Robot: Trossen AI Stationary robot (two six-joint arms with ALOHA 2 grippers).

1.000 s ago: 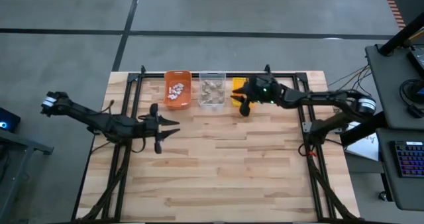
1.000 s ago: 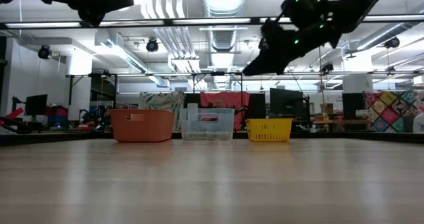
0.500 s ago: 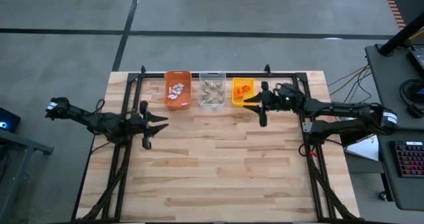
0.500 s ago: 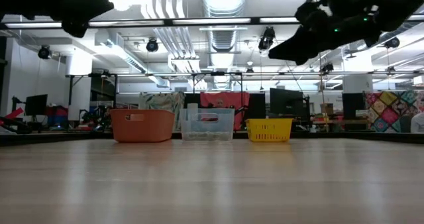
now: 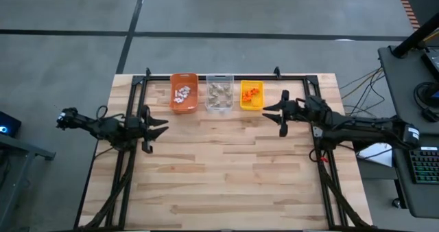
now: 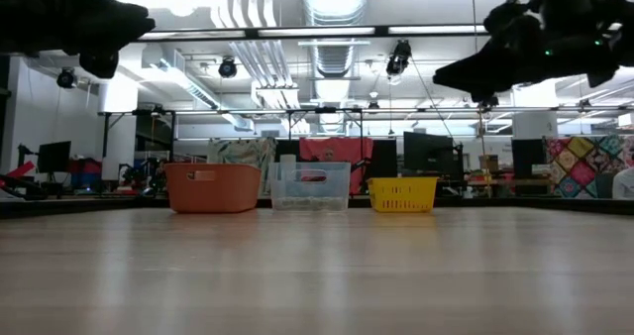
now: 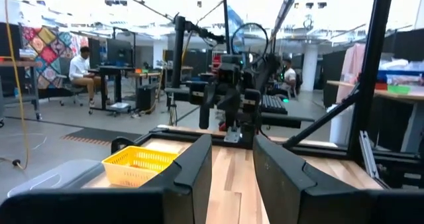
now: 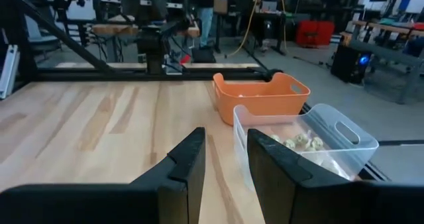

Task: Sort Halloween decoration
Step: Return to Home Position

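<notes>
Three bins stand in a row at the table's far edge. The orange bin holds white trinkets. The clear bin holds grey-tan trinkets. The yellow bin holds orange trinkets. My left gripper is open and empty above the table's left side. My right gripper is open and empty above the table, just right of the yellow bin. No trinket shows on the table top.
A black frame runs along the table's far, left and right edges. The bare wooden table top spreads between the arms and toward the near edge. People sit at desks in the room beyond.
My right gripper has drawn back from over the yellow bin toward the table's right edge, a little nearer the near edge. My left gripper has drawn back toward the table's left edge. Both stay open and empty.
</notes>
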